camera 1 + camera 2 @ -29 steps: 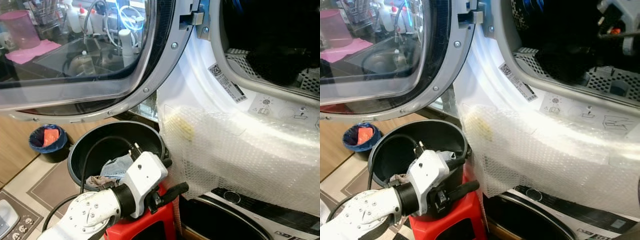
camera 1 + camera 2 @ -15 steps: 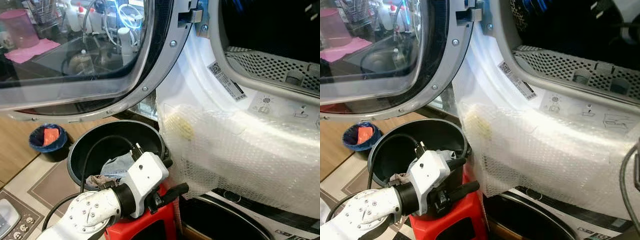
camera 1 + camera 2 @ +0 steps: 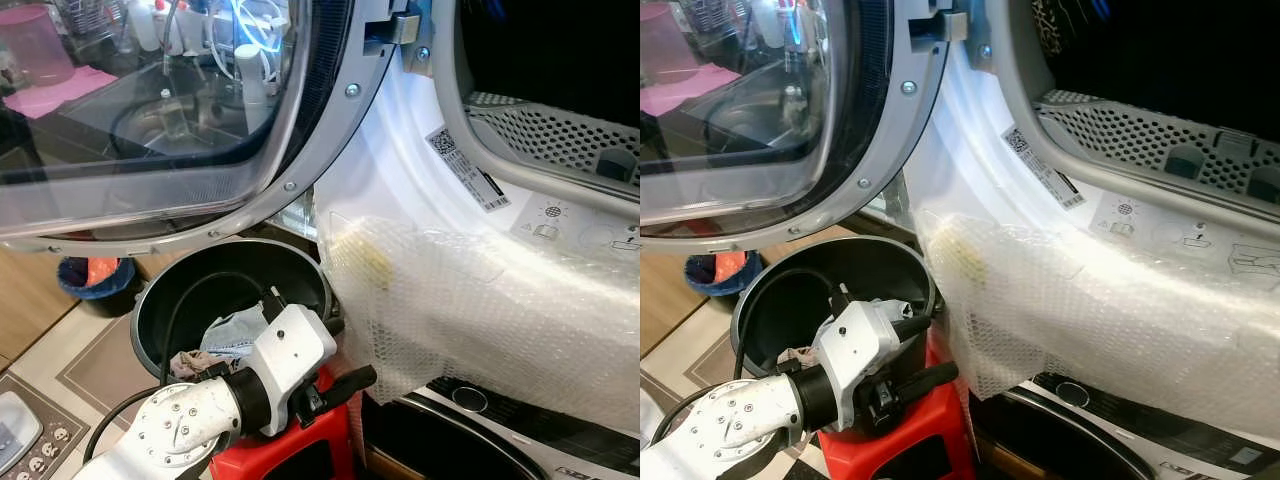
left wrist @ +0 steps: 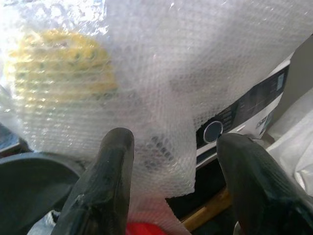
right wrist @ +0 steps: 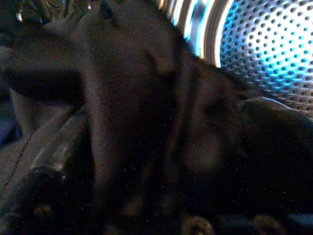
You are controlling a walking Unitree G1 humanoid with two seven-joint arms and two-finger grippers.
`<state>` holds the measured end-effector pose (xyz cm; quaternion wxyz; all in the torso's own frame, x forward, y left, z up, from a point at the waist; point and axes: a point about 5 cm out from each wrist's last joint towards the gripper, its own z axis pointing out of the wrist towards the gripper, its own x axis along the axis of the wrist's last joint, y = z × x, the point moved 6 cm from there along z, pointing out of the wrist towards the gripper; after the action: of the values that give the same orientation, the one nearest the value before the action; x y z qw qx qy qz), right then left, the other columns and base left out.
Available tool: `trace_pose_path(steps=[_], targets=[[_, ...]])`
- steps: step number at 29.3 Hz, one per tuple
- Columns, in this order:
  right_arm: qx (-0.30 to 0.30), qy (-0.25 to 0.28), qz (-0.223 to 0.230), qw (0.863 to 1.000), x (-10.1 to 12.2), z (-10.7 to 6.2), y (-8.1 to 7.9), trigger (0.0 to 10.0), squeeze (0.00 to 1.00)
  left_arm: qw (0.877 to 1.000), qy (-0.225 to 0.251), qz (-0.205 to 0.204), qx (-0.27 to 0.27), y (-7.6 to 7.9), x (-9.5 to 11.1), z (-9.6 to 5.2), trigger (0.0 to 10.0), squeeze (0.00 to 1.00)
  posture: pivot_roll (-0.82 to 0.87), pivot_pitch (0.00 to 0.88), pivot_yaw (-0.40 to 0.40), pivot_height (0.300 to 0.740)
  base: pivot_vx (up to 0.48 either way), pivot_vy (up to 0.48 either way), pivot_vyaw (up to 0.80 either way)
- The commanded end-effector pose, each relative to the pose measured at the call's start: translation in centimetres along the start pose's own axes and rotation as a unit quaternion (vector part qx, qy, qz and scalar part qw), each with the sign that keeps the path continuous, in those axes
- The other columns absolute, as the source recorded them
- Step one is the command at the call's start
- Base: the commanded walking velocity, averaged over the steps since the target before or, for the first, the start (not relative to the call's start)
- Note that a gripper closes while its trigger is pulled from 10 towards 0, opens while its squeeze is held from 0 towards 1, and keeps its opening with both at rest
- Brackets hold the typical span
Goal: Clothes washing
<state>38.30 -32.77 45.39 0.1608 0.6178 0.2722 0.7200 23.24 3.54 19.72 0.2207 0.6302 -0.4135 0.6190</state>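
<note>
The washer's round door (image 3: pixel 150 120) hangs open on the left, beside the dark drum opening (image 3: pixel 560 50). Inside the drum, a dark garment (image 5: pixel 137 112) lies right against my right wrist camera, with the perforated drum wall (image 5: pixel 269 54) lit blue behind it. My left gripper (image 3: pixel 340 352) hovers open and empty at the rim of a black bucket (image 3: pixel 150 300); its fingers (image 4: pixel 107 166) point at the bubble wrap. A crumpled light blue-grey cloth (image 3: pixel 232 330) lies in the bucket.
The bucket stands on a red stool (image 3: pixel 300 450). Bubble wrap (image 3: pixel 480 300) drapes the washer's front below the opening, with a yellow patch (image 3: pixel 365 258) under it. A second machine's knob (image 3: pixel 470 400) sits lower. A small blue bin (image 3: pixel 95 275) stands on the floor at left.
The dark garment that lay on the drum's lip a second ago is gone from the head views, as is the right arm. The camera shifted slightly. My left arm has not moved.
</note>
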Motion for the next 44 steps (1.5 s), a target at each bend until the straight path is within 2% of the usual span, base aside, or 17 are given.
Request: trace_pose_path(steps=[1, 3, 7, 13, 19, 23, 24, 25, 27, 33, 37, 39, 40, 41, 42, 43, 44], targets=[[0.012, 0.057, -0.007, 0.998, 2.2, -1.7, 1.0, 10.0, 0.0, 1.0, 0.0, 0.0, -0.005, 0.2, 0.0, -0.1, 10.0, 0.0, 0.0, 0.16, 0.032, 0.74, 0.0, 0.0, 0.0], [0.026, 0.101, 0.042, 0.994, 3.3, -3.3, 1.7, 10.0, 0.0, 1.0, 0.0, 0.0, -0.005, 0.2, -0.1, -0.1, 10.0, 0.0, 0.0, 0.16, 0.032, 0.74, 0.0, 0.0, 0.0], [0.015, 0.156, 0.062, 0.986, 4.3, -4.7, 2.5, 10.0, 0.0, 1.0, 0.0, 0.0, -0.005, 0.0, -0.1, 0.0, 10.0, 0.0, -0.01, 0.161, 0.039, 0.74, 0.0, 0.0, 0.0], [-0.069, 0.21, 0.114, 0.969, 5.2, -4.7, 3.3, 10.0, 0.0, 1.0, -0.002, 0.007, 0.0, -0.3, -0.2, 0.2, 10.0, 0.0, -0.01, 0.163, 0.048, 0.74, 0.0, 0.0, 0.0], [-0.122, 0.227, 0.133, 0.957, 4.9, -3.4, 0.1, 10.0, 0.0, 1.0, 0.0, 0.008, 0.006, -0.6, -0.2, 0.4, 10.0, 0.0, -0.02, 0.175, 0.042, 0.74, 0.0, 0.0, 0.0], [-0.151, 0.279, 0.154, 0.936, 6.3, -3.9, -2.2, 10.0, 0.0, 1.0, 0.004, 0.01, 0.018, -0.8, -0.2, 0.6, 10.0, 0.0, -0.03, 0.184, 0.024, 0.74, 0.0, 0.0, 0.0], [-0.162, 0.31, 0.183, 0.919, 6.9, -4.7, -3.0, 10.0, 0.0, 1.0, 0.004, 0.01, 0.028, -0.9, -0.3, 0.6, 10.0, 0.0, -0.02, 0.188, 0.011, 0.74, 0.0, 0.0, 0.0], [-0.162, 0.31, 0.183, 0.919, 6.9, -4.7, -3.0, 10.0, 0.0, 1.0, 0.004, 0.01, 0.028, -0.9, -0.3, 0.6, 10.0, 0.0, -0.02, 0.188, 0.011, 0.74, 0.0, 0.0, 0.0], [-0.138, 0.349, 0.252, 0.892, 6.8, -6.0, -4.4, 10.0, 0.0, 0.999, 0.006, 0.01, 0.044, -1.3, -0.4, 0.4, 10.0, 0.0, -0.02, 0.191, 0.0, 0.74, 0.0, 0.0, 0.0], [-0.118, 0.373, 0.261, 0.883, 6.1, -9.6, -8.5, 10.0, 0.0, 0.997, 0.009, 0.015, 0.071, -2.1, -0.8, 0.1, 10.0, 0.0, -0.03, 0.185, -0.002, 0.74, 0.0, 0.0, 0.0], [-0.088, 0.399, 0.367, 0.836, 4.2, -11.3, -11.2, 10.0, 0.0, 0.997, 0.009, 0.015, 0.074, -2.4, -1.1, 0.4, 10.0, 0.0, -0.05, 0.17, 0.024, 0.74, 0.0, 0.0, 0.0], [-0.091, 0.403, 0.378, 0.829, 4.0, -11.5, -11.2, 10.0, 0.0, 0.997, 0.009, 0.016, 0.075, -2.4, -1.2, 0.4, 10.0, 0.0, -0.05, 0.17, 0.024, 0.74, 0.0, 0.0, 0.0], [-0.078, 0.416, 0.427, 0.799, 3.2, -12.3, -11.7, 10.0, 0.0, 0.997, 0.01, 0.016, 0.075, -2.5, -1.2, 0.5, 10.0, 0.0, -0.06, 0.163, 0.04, 0.74, 0.0, 0.0, 0.0], [-0.078, 0.416, 0.427, 0.799, 3.2, -12.3, -11.7, 10.0, 0.0, 0.997, 0.01, 0.016, 0.075, -2.5, -1.2, 0.5, 10.0, 0.0, -0.06, 0.163, 0.04, 0.74, 0.0, 0.0, 0.0], [-0.075, 0.421, 0.471, 0.772, 2.4, -13.0, -12.3, 10.0, 0.0, 0.997, 0.012, 0.017, 0.075, -2.6, -1.3, 0.6, 10.0, 0.0, -0.06, 0.161, 0.046, 0.74, 0.0, 0.0, 0.0], [-0.064, 0.426, 0.489, 0.759, 2.2, -13.5, -12.8, 10.0, 0.0, 0.997, 0.012, 0.019, 0.074, -2.6, -1.3, 0.7, 10.0, 0.0, -0.06, 0.158, 0.05, 0.74, 0.0, 0.0, 0.0], [-0.055, 0.425, 0.495, 0.756, 1.9, -13.8, -13.3, 10.0, 0.0, 0.997, 0.013, 0.02, 0.073, -2.6, -1.3, 0.7, 10.0, 0.0, -0.06, 0.156, 0.052, 0.74, 0.0, 0.0, 0.0]])
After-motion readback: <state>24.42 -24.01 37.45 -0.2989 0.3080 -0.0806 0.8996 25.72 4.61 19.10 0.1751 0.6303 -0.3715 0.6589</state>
